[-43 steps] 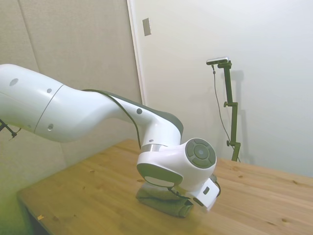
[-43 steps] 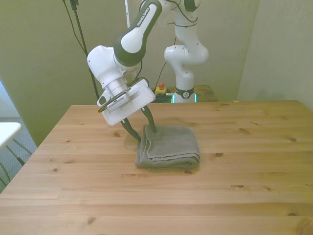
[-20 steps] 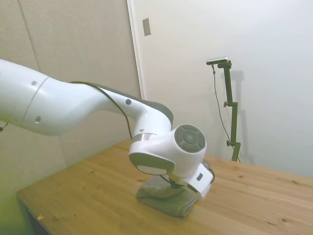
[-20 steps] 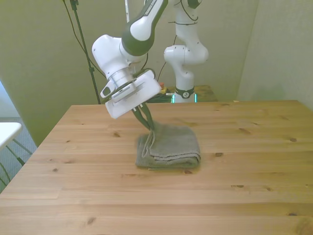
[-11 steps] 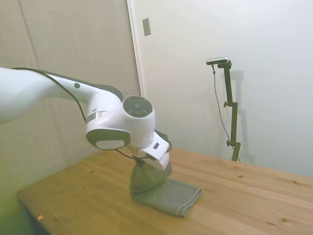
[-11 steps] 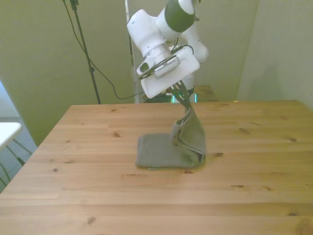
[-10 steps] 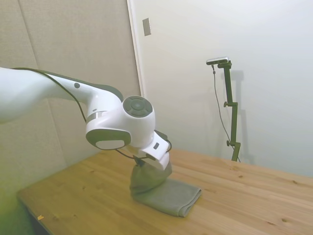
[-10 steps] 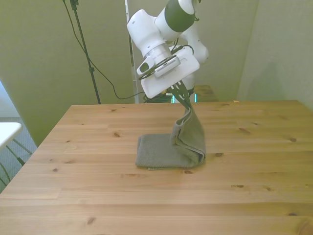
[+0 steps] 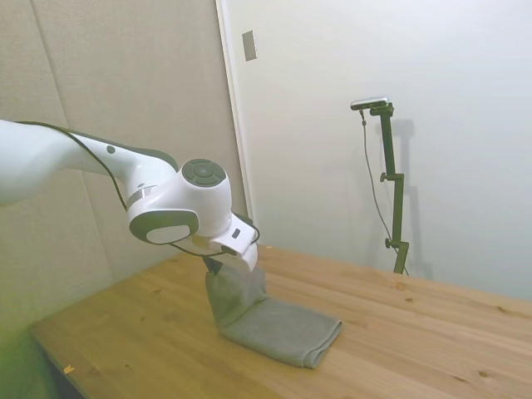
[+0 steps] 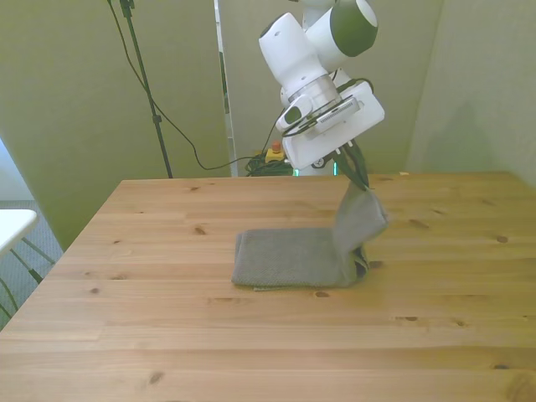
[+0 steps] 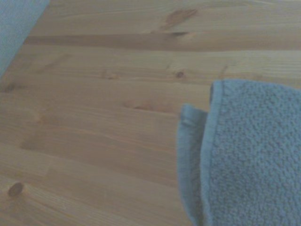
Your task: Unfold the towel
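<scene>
1. Towel (image 10: 293, 258) sits near the middle of the counter (image 10: 167, 335): most of it lies flat, while the flap on the front view's right stands up, pinched at its top edge.
2. Our fingers (image 10: 358, 177) are closed on that top edge, gripping only cloth; in the side view their dark tips show between the wrist and the top of the raised flap (image 9: 233, 295).
3. We judge the flap is held high so the upper layer peels off the lower one and can be carried over to the bare wood on the front view's right; the flat part's own weight keeps it in place.
4. Close up, the wrist view shows a rounded terry corner (image 11: 235, 155) with a second layer peeking out beside it, so the cloth is not yet open.
5. Around it, the counter is knotty pale wood planks, bare around the cloth.
6. Behind stand plain light walls, with cables trailing down in the front view.
</scene>
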### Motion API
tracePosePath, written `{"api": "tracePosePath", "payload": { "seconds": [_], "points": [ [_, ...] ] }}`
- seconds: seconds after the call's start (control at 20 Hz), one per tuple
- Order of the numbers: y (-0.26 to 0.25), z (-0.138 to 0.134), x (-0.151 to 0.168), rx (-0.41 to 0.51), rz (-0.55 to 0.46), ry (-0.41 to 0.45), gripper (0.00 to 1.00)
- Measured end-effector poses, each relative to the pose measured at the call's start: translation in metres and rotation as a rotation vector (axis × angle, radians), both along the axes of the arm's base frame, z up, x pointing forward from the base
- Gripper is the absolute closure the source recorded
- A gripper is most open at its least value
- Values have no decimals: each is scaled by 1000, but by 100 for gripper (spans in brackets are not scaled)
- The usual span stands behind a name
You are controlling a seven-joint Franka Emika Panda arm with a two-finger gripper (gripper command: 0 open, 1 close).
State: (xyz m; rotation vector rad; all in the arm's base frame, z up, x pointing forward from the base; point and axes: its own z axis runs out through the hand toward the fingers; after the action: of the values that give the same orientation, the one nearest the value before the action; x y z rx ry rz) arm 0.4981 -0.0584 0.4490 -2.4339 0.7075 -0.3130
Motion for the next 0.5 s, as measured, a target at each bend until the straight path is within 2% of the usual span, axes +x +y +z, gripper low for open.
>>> {"api": "tracePosePath", "payload": {
  "seconds": [0.5],
  "points": [
    [13,-19,9,-9,26,43,0]
  ]
}}
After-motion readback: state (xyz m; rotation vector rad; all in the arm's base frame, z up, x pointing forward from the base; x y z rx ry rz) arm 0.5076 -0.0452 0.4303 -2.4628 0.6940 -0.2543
